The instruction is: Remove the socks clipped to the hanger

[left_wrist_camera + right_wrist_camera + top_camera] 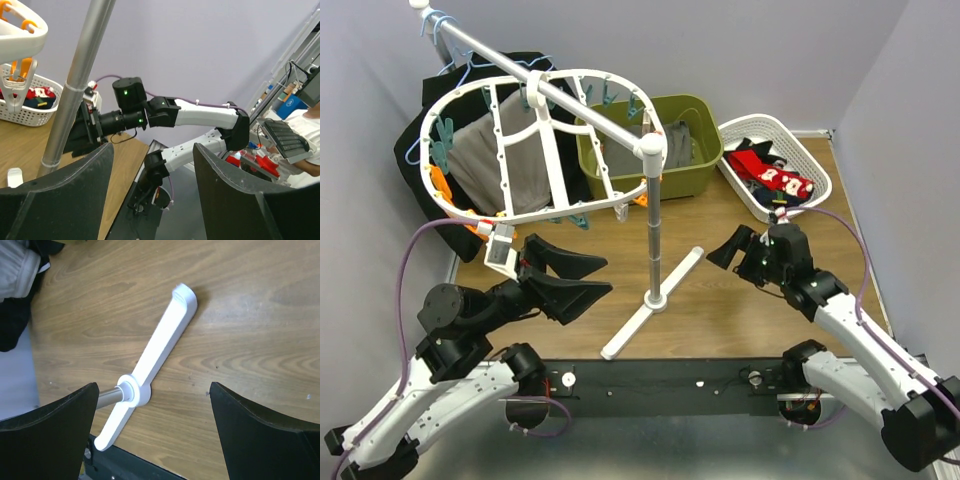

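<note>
The white oval lattice hanger hangs tilted from a metal rail, ringed with orange and teal pegs; I see no sock on its pegs. Its rim and an orange peg show in the left wrist view. Red-and-white socks and dark socks lie in a white basket; the red ones also show in the left wrist view. My left gripper is open and empty below the hanger's near rim, jaws wide. My right gripper is open and empty over the table.
The rack's pole and white foot stand between the arms. A green bin holding grey fabric sits behind it. A big grey cloth and a black garment hang under the hanger at the left.
</note>
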Robot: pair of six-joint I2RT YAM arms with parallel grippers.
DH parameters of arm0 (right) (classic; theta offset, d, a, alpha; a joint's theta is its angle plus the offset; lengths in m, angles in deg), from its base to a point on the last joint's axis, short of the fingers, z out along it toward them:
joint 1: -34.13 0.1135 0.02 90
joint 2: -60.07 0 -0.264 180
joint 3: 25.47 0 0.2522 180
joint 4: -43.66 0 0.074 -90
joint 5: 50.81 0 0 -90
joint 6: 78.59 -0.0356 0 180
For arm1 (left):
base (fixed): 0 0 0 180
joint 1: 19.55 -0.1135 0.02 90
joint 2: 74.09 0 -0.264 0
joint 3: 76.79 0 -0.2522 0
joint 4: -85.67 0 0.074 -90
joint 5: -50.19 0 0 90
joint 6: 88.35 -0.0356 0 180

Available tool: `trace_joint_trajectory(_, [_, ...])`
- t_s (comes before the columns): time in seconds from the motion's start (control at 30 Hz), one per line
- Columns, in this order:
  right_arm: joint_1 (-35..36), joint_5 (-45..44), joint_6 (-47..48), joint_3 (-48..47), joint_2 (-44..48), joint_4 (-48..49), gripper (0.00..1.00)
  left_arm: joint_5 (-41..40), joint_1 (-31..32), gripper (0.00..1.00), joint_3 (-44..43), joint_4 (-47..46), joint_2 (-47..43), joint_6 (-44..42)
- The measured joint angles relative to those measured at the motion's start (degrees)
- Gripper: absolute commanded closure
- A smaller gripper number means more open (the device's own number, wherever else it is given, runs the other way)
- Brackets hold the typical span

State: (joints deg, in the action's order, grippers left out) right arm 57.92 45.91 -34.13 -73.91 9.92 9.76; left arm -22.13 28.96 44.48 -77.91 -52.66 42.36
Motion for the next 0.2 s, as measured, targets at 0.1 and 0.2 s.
trace_joint_trajectory(0.1, [0.0, 0.6, -3.4, 4.0, 1.7, 1.6, 0.0, 0.3, 0.0, 0.27, 1.1, -1.1, -0.3, 0.5])
trace_joint_trajectory(0.2, [0.0, 1.7, -6.2, 9.0, 4.4, 4.2, 0.0, 0.4, 0.0, 0.27, 2.3, -1.2, -0.3, 0.8])
